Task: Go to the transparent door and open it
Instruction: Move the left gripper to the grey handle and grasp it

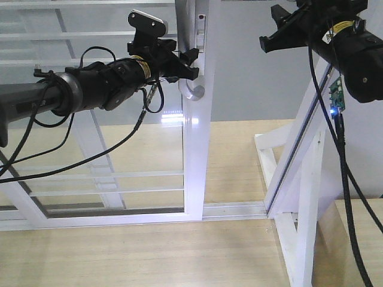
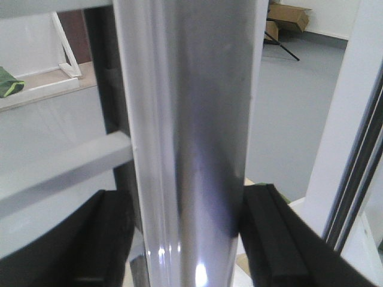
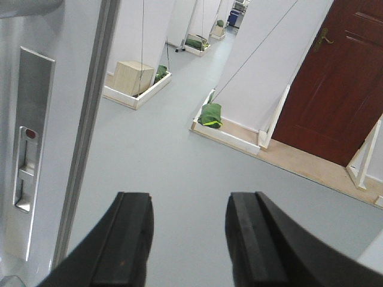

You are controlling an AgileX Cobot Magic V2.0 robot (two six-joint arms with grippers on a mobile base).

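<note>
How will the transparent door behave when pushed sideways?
Probably rigid: the transparent door has a solid white frame with crossbars. Its glossy upright may slip in the left tool. It seems seated in a floor track, so likely slides, not swings.

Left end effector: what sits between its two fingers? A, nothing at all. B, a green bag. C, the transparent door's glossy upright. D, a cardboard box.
C: the left wrist view shows the left end effector with one black finger on each side of the transparent door's glossy upright.
</note>
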